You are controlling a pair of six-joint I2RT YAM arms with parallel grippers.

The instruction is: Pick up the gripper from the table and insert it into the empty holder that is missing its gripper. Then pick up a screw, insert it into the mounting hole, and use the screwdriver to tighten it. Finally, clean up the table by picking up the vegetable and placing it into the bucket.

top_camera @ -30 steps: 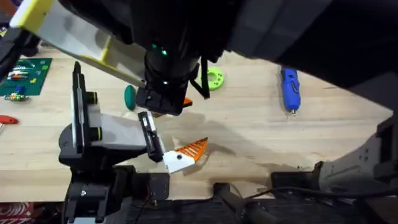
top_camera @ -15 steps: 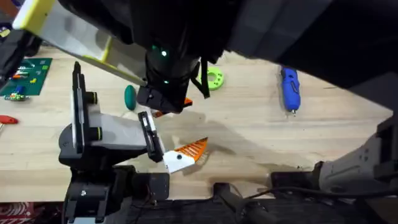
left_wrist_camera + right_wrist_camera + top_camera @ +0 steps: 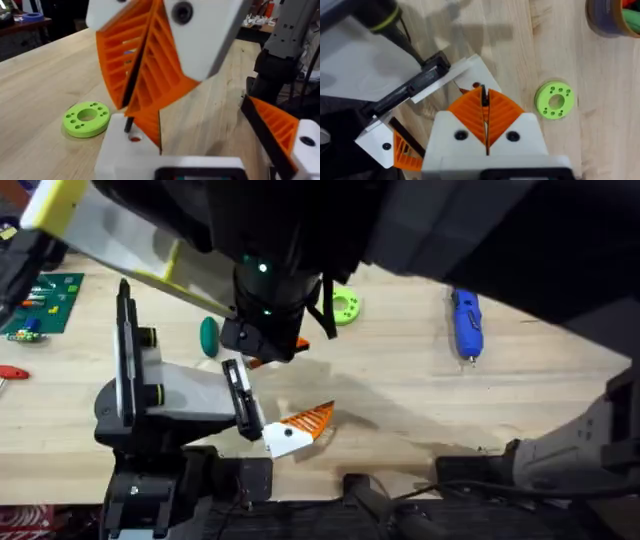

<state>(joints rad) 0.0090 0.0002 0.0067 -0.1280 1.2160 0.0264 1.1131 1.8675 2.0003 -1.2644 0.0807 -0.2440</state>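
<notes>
Danger: hovering near the holder (image 3: 415, 82) with right tool (image 3: 484, 92) pinching shut, gripping a dark screw, and left tool open, risking knocking the orange finger (image 3: 305, 420) askew.

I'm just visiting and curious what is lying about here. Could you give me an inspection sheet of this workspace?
Surface: wooden table, bare wood in the middle.
Job's things: orange gripper at the holder end, seating unclear; blue screwdriver lying far right; teal vegetable on the table; bucket beyond the ring.
Clutter: lime ring; green circuit board; small red item.
Grippers: right gripper, jaws closed, above the holder.
Cables: black cables along the near edge.
Surroundings: another bench and equipment beyond the table.
</notes>
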